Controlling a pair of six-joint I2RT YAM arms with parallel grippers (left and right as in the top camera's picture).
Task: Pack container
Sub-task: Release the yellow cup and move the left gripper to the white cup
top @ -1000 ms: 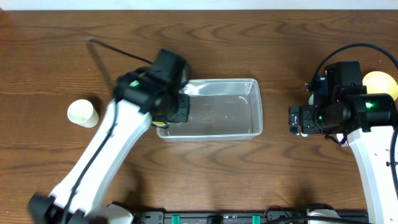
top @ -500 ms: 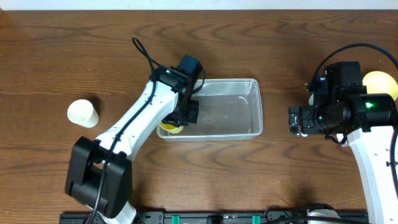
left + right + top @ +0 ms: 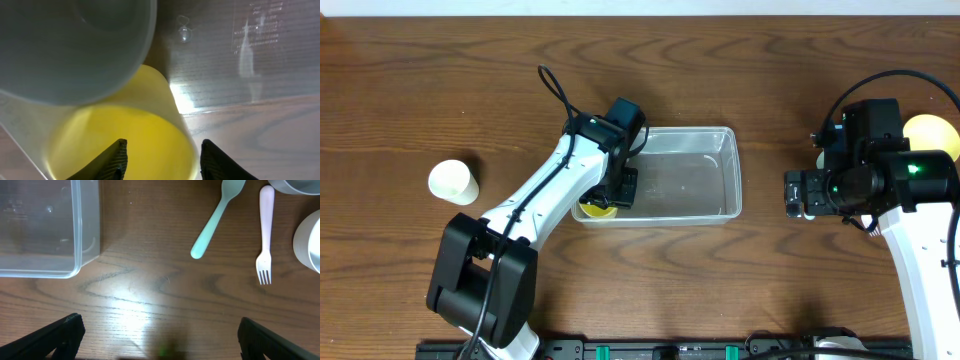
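My left jaws (image 3: 162, 155) have sunk, bringing the yellow cup (image 3: 120, 135) into the left end of the container (image 3: 735, 170) on the bench (image 3: 420, 60) — parted now, so it looks packed; my right jaws (image 3: 160, 335) hang wide, empty.

The counter (image 3: 420, 80) is seen as dark grained wood with a soft sheen. The container (image 3: 690, 180) is formed of clear, glossy plastic. Smooth, matt plastic is shown by the yellow cup (image 3: 120, 145), grey cup (image 3: 70, 45), mint spoon (image 3: 215, 220) and pink fork (image 3: 265, 230)
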